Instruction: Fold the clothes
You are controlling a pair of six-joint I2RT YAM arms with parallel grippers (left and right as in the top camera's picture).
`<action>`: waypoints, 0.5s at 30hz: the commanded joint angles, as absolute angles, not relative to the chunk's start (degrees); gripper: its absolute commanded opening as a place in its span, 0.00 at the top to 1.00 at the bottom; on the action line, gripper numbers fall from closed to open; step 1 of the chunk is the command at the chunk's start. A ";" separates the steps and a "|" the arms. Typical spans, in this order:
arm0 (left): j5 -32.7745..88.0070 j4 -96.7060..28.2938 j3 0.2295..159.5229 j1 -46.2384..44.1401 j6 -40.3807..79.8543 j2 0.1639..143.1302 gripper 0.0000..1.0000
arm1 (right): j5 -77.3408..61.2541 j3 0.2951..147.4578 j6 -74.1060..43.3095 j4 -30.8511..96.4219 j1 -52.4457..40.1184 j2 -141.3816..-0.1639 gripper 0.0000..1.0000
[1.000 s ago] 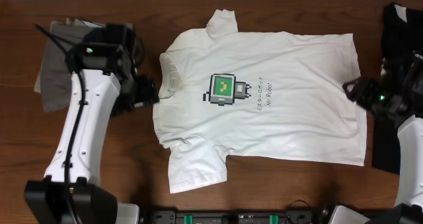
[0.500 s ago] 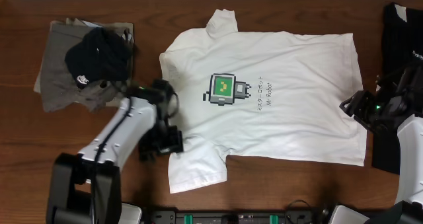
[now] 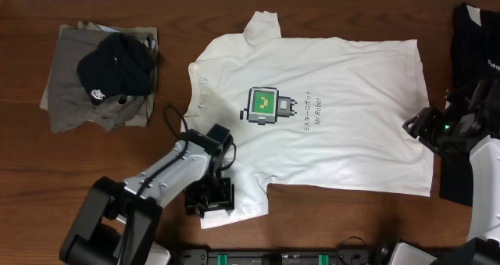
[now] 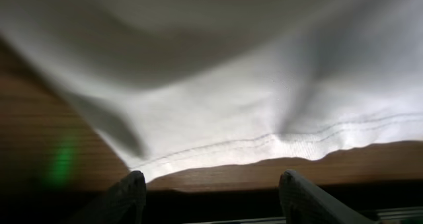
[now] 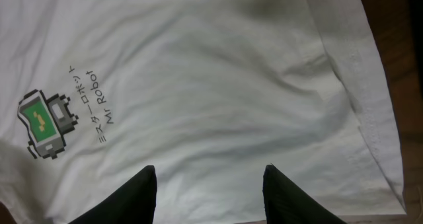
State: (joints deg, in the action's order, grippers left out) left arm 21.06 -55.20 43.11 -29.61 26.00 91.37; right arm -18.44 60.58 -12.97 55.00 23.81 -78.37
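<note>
A white T-shirt [image 3: 336,132] with a green pixel-robot print [image 3: 262,105] lies spread flat on the wooden table, collar to the left, hem to the right. My left gripper [image 3: 209,201] sits at the outer edge of the near sleeve [image 3: 234,198]. In the left wrist view the stitched sleeve hem [image 4: 264,143] lies just ahead of the left gripper [image 4: 211,187], which is open with only wood between the fingertips. My right gripper [image 3: 412,127] hovers at the hem on the right. In the right wrist view the right gripper [image 5: 210,181] is open over the white cloth [image 5: 218,85].
A folded grey-olive pile [image 3: 70,101] with a black garment [image 3: 113,66] on top lies at the back left. Another black garment [image 3: 473,38] lies along the right edge. The table's front edge runs close behind the left gripper.
My left arm swung from the collar side down to the near sleeve, and its jaws narrowed a little. The right gripper dropped slightly toward the hem, then held still.
</note>
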 commanded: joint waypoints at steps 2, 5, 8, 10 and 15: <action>21.85 -53.82 40.75 -32.77 28.03 91.35 0.33 | -18.20 60.64 -13.21 54.89 23.94 -78.76 0.50; 21.56 -50.24 39.51 -33.19 28.64 91.42 0.33 | -18.20 60.64 -13.21 54.89 23.94 -78.76 0.50; 21.43 -45.56 38.04 -33.21 26.61 91.53 0.35 | -18.20 60.64 -13.21 54.89 23.94 -78.76 0.50; 21.41 -44.36 37.71 -33.21 25.50 91.64 0.41 | -18.22 60.64 -13.21 54.92 23.94 -78.76 0.50; 21.41 -44.38 37.71 -33.21 24.18 91.77 0.58 | -18.20 60.64 -13.21 54.87 23.94 -78.76 0.51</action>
State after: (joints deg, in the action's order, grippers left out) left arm 21.06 -48.73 39.09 -33.06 27.03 90.41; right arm -18.39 60.58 -12.95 54.98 23.81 -78.37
